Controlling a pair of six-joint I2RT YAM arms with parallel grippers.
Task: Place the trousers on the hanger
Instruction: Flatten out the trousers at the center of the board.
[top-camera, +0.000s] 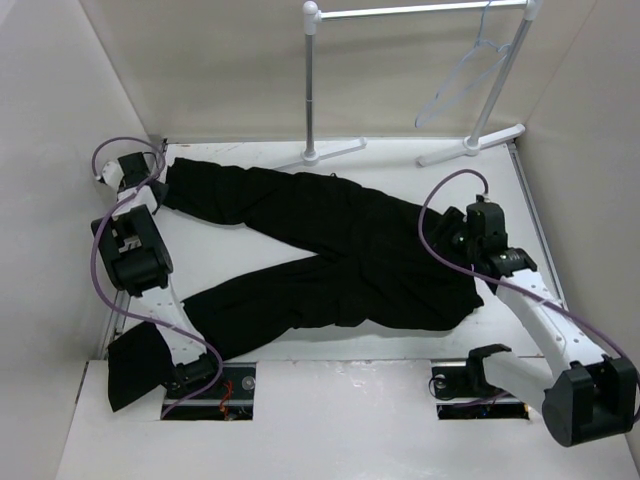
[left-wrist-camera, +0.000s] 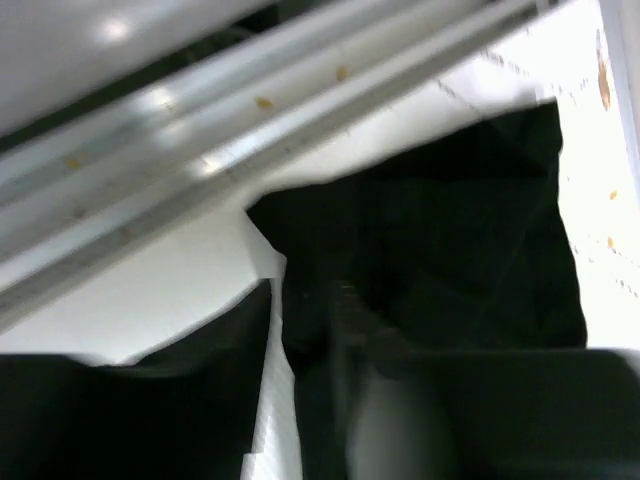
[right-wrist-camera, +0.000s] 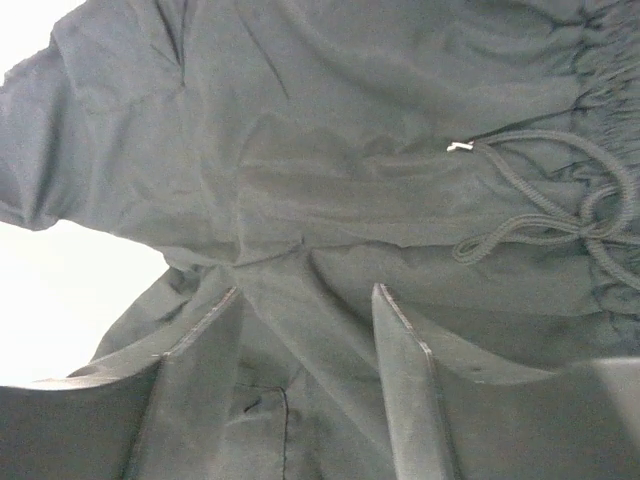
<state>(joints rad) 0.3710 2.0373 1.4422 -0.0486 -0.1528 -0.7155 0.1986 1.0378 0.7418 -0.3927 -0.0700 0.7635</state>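
The black trousers lie spread flat on the white table, waist to the right and legs splayed to the left. The pale thin hanger hangs by its hook from the rack's bar at the back right. My right gripper is over the waist. In the right wrist view it stands open well above the fabric, near the drawstring. My left gripper is at the hem of the far leg. The left wrist view is blurred and dark, showing black cloth, and its jaws cannot be made out.
A white garment rack with poles and feet stands along the back edge. Walls close in the left and right sides. The near leg's end droops over the front left table edge. An aluminium rail runs past the left gripper.
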